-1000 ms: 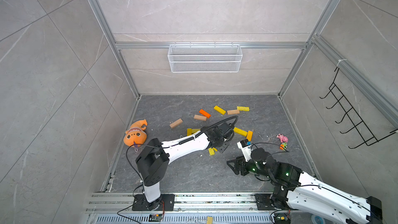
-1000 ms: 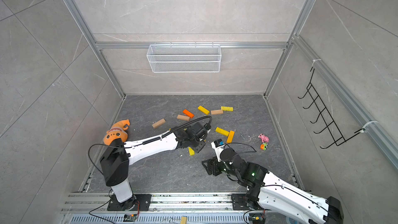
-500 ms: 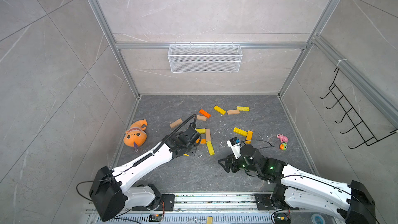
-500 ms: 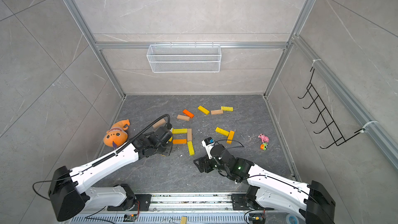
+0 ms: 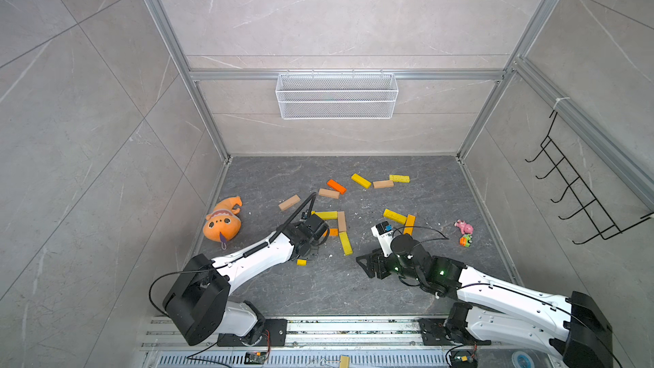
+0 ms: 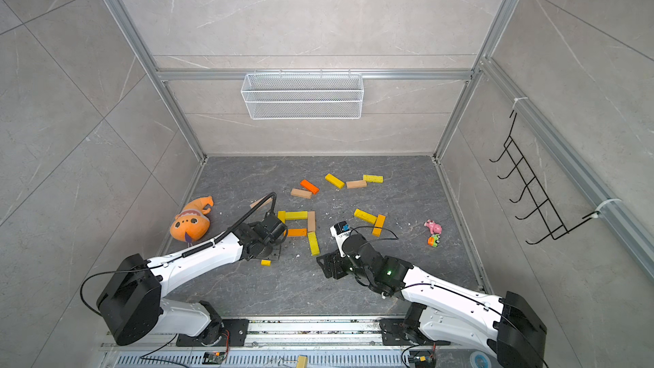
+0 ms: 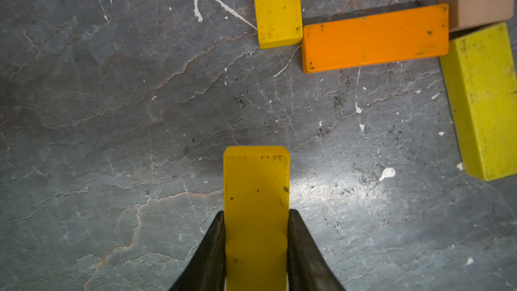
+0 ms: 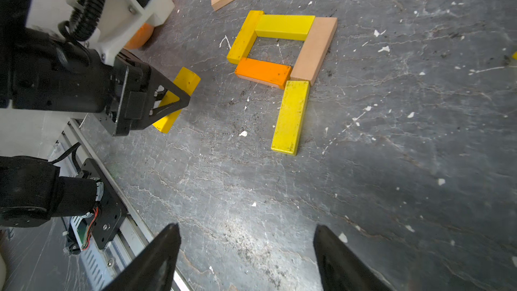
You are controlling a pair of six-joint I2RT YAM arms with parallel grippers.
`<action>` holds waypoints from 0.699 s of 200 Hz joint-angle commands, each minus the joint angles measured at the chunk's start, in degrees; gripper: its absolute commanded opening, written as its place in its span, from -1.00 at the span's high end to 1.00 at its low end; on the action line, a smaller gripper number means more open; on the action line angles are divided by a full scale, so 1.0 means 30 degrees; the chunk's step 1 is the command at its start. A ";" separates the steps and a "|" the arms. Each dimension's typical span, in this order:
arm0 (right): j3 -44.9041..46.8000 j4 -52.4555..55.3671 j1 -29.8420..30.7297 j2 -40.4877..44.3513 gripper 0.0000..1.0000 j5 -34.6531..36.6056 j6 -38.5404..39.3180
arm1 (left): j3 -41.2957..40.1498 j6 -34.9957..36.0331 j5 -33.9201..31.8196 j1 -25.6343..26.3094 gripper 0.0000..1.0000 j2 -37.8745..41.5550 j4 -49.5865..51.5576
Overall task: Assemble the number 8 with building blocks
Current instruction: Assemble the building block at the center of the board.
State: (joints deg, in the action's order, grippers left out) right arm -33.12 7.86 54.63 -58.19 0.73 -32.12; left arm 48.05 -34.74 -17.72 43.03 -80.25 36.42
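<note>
Block [image 7: 256,180], yellow, clamped in left tool [image 7: 256,212]; right tool [image 8: 246,228] agape, empty.

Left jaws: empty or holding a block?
Shut on a yellow block: left wrist view shows both jaws pressed against its long sides.

No printed word, brand or label comes through clearly in any view. Closest thing: the small white box [image 5: 380,235] on the right arm's wrist shows a blue patch and a row of tiny dark marks, far too small to read. The only figure on show is built from blocks [image 8: 284,26]: four close a square and a fifth, yellow, trails down from one corner. In the right wrist view it looks like a 9.
</note>
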 commanded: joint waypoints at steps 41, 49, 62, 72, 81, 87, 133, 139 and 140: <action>-0.0619 0.0318 -0.0043 0.0573 -0.58 0.0051 0.0342 | -0.0125 -0.0008 0.2343 -0.0973 0.44 -0.2179 -0.3069; -0.0604 0.0319 -0.0042 0.0618 -0.59 0.0081 0.0364 | -0.0081 0.0065 0.2388 -0.1102 0.43 -0.2361 -0.3162; -0.0582 0.0327 -0.0041 0.0648 -0.59 0.0117 0.0354 | 0.0063 0.0069 0.2529 -0.1315 0.43 -0.2599 -0.3244; -0.0589 0.0314 -0.0020 0.0648 -0.60 0.0098 0.0310 | 0.0167 0.0110 0.2661 -0.1435 0.44 -0.2755 -0.3349; -0.0567 0.0333 -0.0042 0.0648 -0.60 0.0115 0.0291 | 0.0284 0.0179 0.2741 -0.1512 0.43 -0.2934 -0.3382; -0.0559 0.0338 -0.0044 0.0648 -0.60 0.0119 0.0284 | 0.0397 0.0211 0.2741 -0.1510 0.43 -0.3068 -0.3393; -0.0485 0.0666 -0.0046 0.0844 -0.60 0.0475 0.0284 | 0.1065 0.0437 0.2368 -0.1664 0.44 -0.4031 -0.3436; -0.0472 0.0703 -0.0046 0.0853 -0.60 0.0487 0.0277 | 0.1155 0.0531 0.2360 -0.1686 0.43 -0.4156 -0.3481; -0.0472 0.0697 -0.0046 0.0853 -0.60 0.0488 0.0277 | 0.1182 0.0548 0.2360 -0.1686 0.43 -0.4187 -0.3490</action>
State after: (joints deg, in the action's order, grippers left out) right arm -33.43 8.49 54.63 -56.80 0.99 -31.88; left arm 49.34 -34.48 -10.33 38.50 -91.68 26.68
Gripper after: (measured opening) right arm 0.798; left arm 0.321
